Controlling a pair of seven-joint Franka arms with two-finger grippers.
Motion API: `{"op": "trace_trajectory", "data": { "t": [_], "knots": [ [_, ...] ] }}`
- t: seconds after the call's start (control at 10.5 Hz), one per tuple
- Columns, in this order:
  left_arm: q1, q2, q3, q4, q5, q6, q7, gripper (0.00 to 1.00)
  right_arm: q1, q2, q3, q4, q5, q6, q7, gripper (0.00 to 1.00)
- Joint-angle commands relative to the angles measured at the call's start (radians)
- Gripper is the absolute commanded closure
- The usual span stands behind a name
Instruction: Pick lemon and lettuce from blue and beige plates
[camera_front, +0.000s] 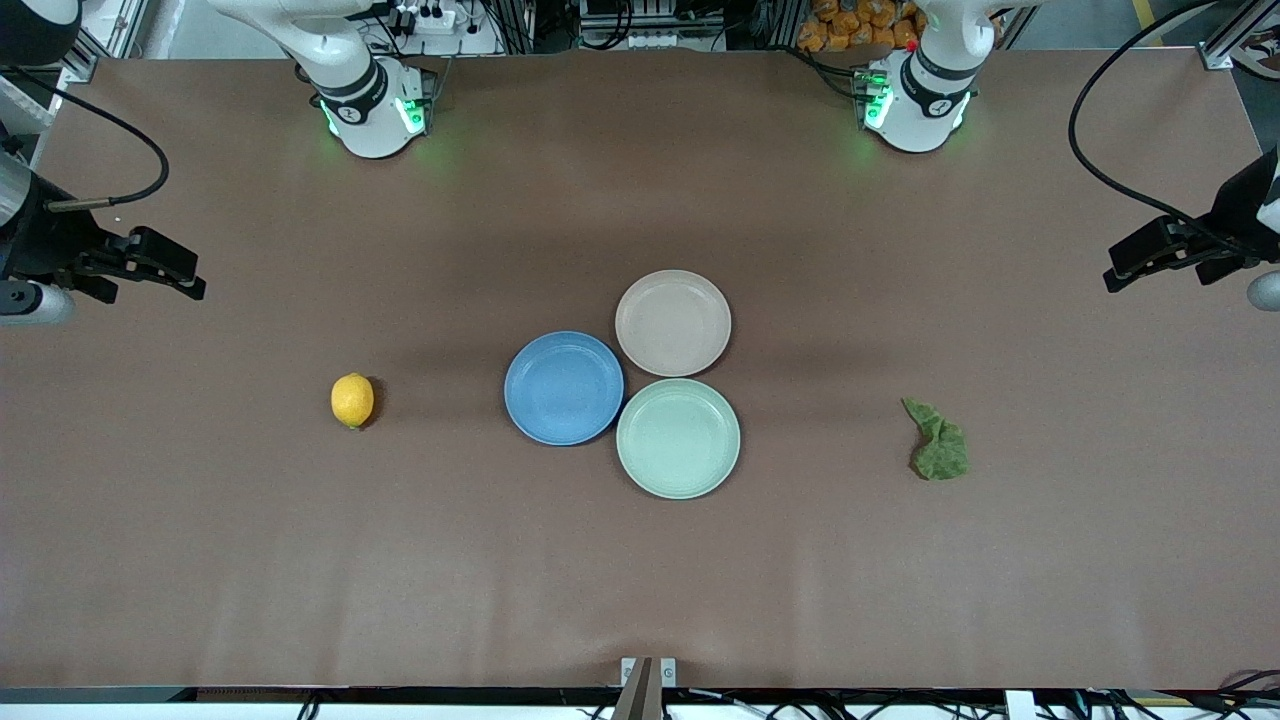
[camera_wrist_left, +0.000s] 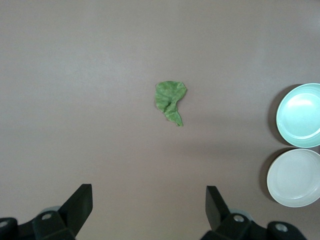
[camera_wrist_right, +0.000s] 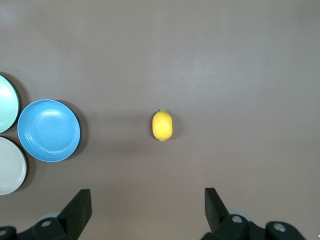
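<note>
lemon (camera_wrist_right: 162, 125) alone on table (camera_wrist_right: 240, 60), well apart from blue plate (camera_wrist_right: 48, 130); right gripper (camera_wrist_right: 148, 212) fingers spread wide

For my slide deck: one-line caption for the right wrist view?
Open right gripper over the bare table, lemon ahead, blue plate beside it.

— What stands on the wide brown matte table (camera_front: 640, 580)?

— A round, shallow, pale mint-green plate (camera_front: 678, 438). It lies near the middle of the table and it carries nothing.

— And past the table's edge farthest from the front camera?

— There, a heap of small orange packets (camera_front: 855, 25) and a white power strip (camera_front: 430, 20) with black plugs. At the table's edge nearest the camera sits a small grey metal bracket (camera_front: 648, 672).
</note>
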Motion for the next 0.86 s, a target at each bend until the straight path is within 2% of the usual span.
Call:
{"op": "trace_trajectory", "data": {
  "t": [0.0, 0.77],
  "knots": [
    [-0.018, -0.036, 0.019, -0.030, -0.022, -0.016, 0.029, 0.00, 0.005, -0.017, -0.008, -0.017, 0.015, 0.000, -0.009, 0.00],
    [-0.028, -0.047, 0.016, -0.039, 0.036, -0.028, 0.052, 0.00, 0.003, -0.017, -0.009, -0.019, 0.017, 0.001, -0.009, 0.00]
  ]
}}
